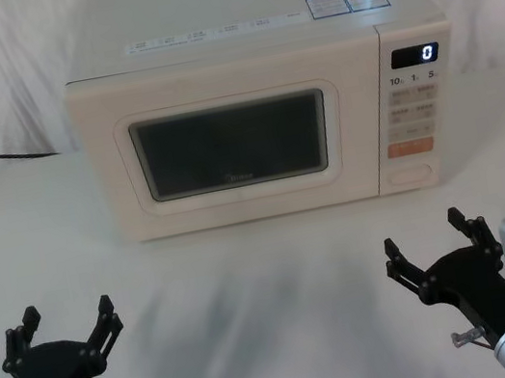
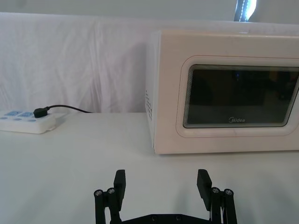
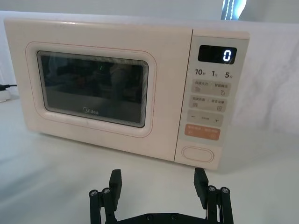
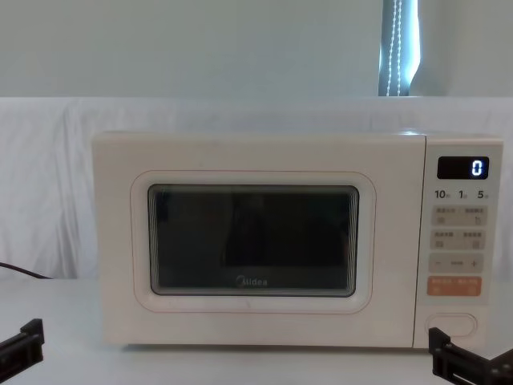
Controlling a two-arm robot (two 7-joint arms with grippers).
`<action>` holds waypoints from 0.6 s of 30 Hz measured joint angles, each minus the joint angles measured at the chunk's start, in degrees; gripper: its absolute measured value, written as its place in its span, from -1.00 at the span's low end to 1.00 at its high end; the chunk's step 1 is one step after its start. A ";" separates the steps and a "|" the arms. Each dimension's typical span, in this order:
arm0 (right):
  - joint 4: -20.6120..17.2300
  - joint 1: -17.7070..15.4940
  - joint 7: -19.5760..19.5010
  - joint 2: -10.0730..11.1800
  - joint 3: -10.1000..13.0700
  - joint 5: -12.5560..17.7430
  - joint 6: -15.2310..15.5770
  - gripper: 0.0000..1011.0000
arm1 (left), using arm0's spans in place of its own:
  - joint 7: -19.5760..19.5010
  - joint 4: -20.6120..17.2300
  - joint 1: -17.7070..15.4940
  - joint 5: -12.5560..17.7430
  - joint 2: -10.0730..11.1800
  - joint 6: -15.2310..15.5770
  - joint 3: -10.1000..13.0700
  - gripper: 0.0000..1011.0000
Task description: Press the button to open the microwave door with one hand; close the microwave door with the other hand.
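Two arms wait low in front of the cream-white boxy microwave [image 1: 266, 128], which sits square on the white-draped bench [image 1: 252, 297], front toward the robot so both can reach it. Its large cream microwave door [image 1: 235, 143] with the dark mesh window is shut. Before the microwave's right end, the black right gripper [image 1: 428, 241] hangs with jaws spread, lined up below the wide cream pill-shaped button [image 3: 198, 153] (likely the presser). Before its left end, the black left gripper [image 1: 68, 321], jaws spread too, waits.
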 joint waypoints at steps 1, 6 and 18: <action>0.00 0.00 0.00 0.00 0.00 0.00 0.00 0.98 | 0.00 0.00 0.00 0.00 0.00 0.00 0.00 0.98; 0.00 0.00 0.00 0.00 0.01 0.00 0.00 0.98 | 0.00 0.01 0.00 0.00 0.00 0.00 0.00 0.98; 0.00 0.00 0.00 0.00 0.01 0.00 0.00 0.98 | 0.00 0.01 0.00 0.00 0.00 0.00 0.01 0.98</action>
